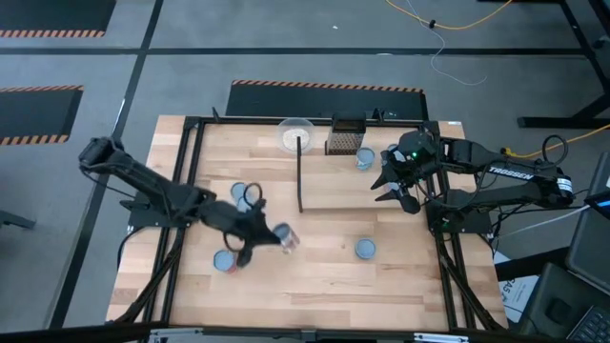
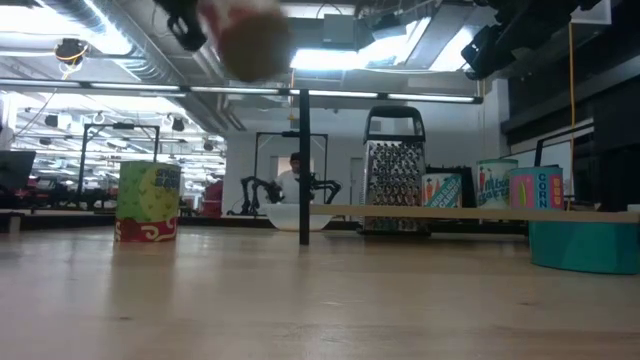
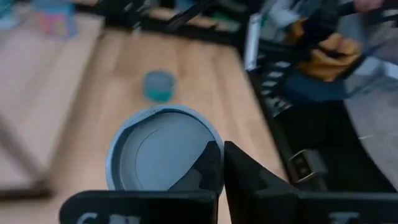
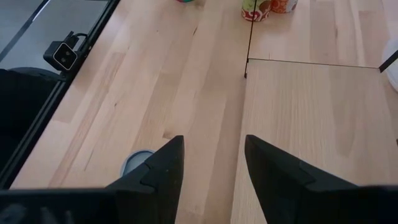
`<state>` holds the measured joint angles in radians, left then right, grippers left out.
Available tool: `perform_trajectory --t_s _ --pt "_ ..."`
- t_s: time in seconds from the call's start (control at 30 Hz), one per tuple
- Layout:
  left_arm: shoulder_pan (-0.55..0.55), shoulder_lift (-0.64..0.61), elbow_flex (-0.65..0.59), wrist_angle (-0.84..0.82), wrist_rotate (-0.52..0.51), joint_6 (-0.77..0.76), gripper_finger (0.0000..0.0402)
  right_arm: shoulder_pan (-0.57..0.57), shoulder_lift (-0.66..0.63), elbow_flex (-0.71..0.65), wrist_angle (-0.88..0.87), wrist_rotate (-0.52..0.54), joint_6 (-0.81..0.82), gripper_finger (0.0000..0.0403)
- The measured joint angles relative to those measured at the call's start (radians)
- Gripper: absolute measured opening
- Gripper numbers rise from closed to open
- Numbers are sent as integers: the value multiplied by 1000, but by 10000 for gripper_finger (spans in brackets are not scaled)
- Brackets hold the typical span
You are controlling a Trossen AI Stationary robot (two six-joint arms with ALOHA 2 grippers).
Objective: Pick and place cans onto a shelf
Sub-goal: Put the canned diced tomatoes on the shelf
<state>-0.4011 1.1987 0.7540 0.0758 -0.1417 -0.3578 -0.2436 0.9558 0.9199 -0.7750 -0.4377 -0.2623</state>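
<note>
My left gripper [image 1: 273, 235] is shut on a can [image 1: 287, 238] over the table's near middle. The can shows blurred high in the low view [image 2: 250, 40] and with its blue-silver top in the left wrist view [image 3: 163, 155]. Two cans [image 1: 245, 193] stand left of the shelf [image 1: 362, 186], one [image 1: 224, 260] at the near left, one [image 1: 365, 249] at the near right, and three [image 1: 365, 157] on the shelf. My right gripper [image 1: 393, 184] hovers open and empty over the shelf's right part [image 4: 214, 162]. My left gripper holds the can by its rim [image 3: 208, 155], at one side of the top. One finger [image 3: 205, 171] lies over the top inside the rim, the other [image 3: 255, 183] outside the wall. The fingers slant down from above. The can is lifted clear of the table.
A whitish bowl [image 1: 295, 133] and a dark grater [image 1: 346, 135] stand at the table's far edge. The shelf's black bar [image 1: 300, 176] runs along its left edge. The low view shows several cans [image 2: 497, 183] at the shelf's right and a teal can [image 2: 585, 245] nearer.
</note>
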Motion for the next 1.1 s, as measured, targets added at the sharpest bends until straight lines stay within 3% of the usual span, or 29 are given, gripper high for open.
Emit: perform_trajectory --t_s 0.17,0.33,0.47,0.73,1.1 --pt "-60 112 0 201 -13 73 0 0 0 0 0 0 0 174" --pt "-63 239 102 178 17 108 0 0 0 0 0 0 0 174" --pt "-62 361 255 78 85 221 0 0 0 0 0 0 0 174" --pt "-55 544 543 -250 102 355 1 0 0 0 0 0 0 174" --pt "-4 671 606 -312 127 456 3 0 0 0 0 0 0 174"
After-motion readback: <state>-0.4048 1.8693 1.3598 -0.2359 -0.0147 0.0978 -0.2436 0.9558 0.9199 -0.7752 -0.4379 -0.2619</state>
